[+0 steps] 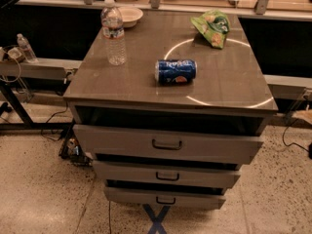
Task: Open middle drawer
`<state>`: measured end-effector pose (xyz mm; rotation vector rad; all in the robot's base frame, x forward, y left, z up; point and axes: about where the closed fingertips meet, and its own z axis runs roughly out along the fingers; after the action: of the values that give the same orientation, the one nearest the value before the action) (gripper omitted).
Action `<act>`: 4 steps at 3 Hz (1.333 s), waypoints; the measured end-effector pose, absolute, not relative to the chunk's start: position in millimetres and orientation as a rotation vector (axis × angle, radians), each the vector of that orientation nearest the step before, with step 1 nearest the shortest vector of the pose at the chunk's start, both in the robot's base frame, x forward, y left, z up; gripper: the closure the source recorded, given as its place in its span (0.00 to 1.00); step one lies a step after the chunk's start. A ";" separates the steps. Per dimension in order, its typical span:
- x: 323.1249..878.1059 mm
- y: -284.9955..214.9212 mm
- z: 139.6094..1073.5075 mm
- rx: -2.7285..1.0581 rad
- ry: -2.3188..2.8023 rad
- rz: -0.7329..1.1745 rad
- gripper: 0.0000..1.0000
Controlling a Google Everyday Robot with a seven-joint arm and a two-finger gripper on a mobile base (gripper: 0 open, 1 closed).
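Your gripper is out of view, so its grip cannot be told. The middle drawer (204,177) sits between the top drawer (112,143) and bottom drawer (195,200), facing open floor (44,199). On the cabinet top (146,48) stand a bottle (113,32), a can (175,71) on its side, a bag (212,27), and a bowl (129,15) at the back edge

A pale, dark-speckled terrazzo floor (39,199) is stretching around a grey metal cabinet with a glossy brown-grey top (224,77), which is catching a bright ring of reflected light (195,100). A blue tape cross (157,219) is lying on the floor just before the cabinet. Thin black cables (53,126) are trailing at the left, beneath a long grey ledge (39,68) running behind.
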<state>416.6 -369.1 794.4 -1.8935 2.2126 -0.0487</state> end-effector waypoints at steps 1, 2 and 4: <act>395.7 -402.1 761.0 -1.935 2.208 -0.063 0.00; 373.5 -424.1 730.6 -1.919 2.212 -0.031 0.00; 354.8 -398.1 686.6 -1.958 2.170 0.109 0.00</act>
<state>354.8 -398.1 686.6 -1.9579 2.1702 0.1095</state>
